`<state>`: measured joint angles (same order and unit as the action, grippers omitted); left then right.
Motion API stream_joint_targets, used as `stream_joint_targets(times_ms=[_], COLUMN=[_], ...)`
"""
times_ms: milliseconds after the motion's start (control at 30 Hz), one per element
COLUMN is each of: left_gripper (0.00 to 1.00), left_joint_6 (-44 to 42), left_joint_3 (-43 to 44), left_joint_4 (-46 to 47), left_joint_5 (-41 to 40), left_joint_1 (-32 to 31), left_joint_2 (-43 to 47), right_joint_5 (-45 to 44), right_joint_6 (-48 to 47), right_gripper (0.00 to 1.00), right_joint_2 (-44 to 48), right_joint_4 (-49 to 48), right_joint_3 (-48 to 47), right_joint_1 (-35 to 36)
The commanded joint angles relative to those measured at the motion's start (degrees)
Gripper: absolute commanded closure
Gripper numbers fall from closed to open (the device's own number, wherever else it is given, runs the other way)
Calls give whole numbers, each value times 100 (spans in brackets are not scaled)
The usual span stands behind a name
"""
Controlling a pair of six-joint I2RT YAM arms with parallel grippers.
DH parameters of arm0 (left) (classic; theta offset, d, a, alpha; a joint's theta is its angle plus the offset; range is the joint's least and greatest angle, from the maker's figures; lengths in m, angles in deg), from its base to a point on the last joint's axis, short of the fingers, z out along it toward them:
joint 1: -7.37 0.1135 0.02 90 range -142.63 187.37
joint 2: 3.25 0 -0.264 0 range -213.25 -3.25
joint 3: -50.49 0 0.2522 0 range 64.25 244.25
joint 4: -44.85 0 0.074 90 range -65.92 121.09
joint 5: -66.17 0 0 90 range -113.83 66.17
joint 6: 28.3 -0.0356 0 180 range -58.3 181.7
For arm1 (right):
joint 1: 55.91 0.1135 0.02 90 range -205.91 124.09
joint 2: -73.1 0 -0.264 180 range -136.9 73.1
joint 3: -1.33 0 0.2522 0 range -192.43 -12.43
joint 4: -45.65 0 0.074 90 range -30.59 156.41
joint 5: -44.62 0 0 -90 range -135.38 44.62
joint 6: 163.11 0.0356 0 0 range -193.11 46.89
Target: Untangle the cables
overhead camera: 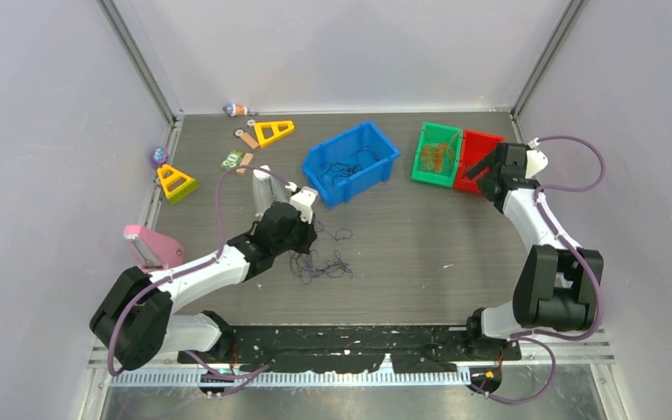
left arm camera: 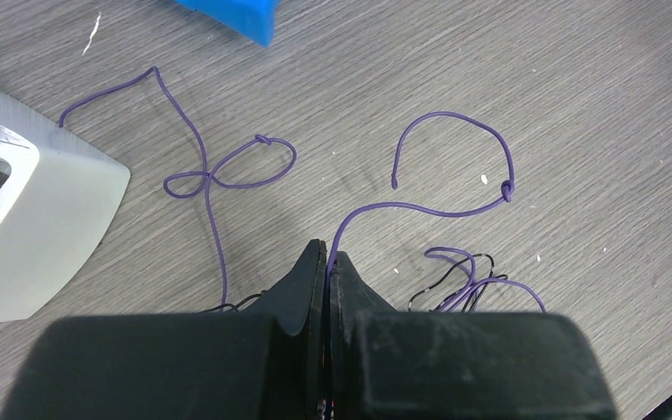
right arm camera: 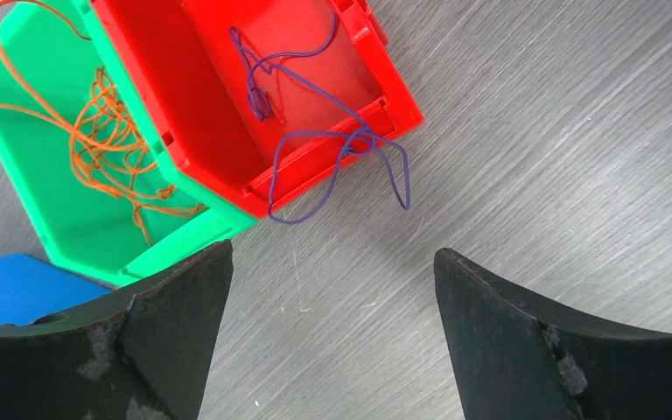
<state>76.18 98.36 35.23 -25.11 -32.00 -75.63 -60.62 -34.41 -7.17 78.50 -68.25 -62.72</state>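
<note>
Purple strand (left arm camera: 402,205) clamped tight in left gripper (left arm camera: 327,258) jaws, tangled clump (overhead camera: 324,264) beside on tabletop (overhead camera: 420,254).
Risks dragging knotted black strands along if pulled; right gripper (right arm camera: 332,251) jaws released above red bin (right arm camera: 398,105), purple cable (right arm camera: 360,138) draped over rim, may slip out.

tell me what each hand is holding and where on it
Left hand pinches a purple cable where the strand runs into its closed fingertips. Right hand is open, holding nothing.
</note>
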Motion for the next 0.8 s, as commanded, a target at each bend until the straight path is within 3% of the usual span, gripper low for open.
stream_joint_targets(times_ms=[0, 367, 767], left_gripper=[100, 100, 100], left_joint_6=[-96, -106, -121], left_joint_3=[-34, -16, 21], left_joint_4=[368, 358, 324], left_joint_5=[102, 102, 101], left_joint_1=[-35, -43, -45], left_joint_2=[167, 131, 93], right_joint_5=[195, 439, 103], right_joint_6=[422, 882, 1078], right_gripper=[9, 18, 19], right_joint_2=[-361, -1117, -1347], right_joint_4=[-342, -515, -550], right_joint_3=[-407, -865, -631], right_joint_1=[-76, -154, -226])
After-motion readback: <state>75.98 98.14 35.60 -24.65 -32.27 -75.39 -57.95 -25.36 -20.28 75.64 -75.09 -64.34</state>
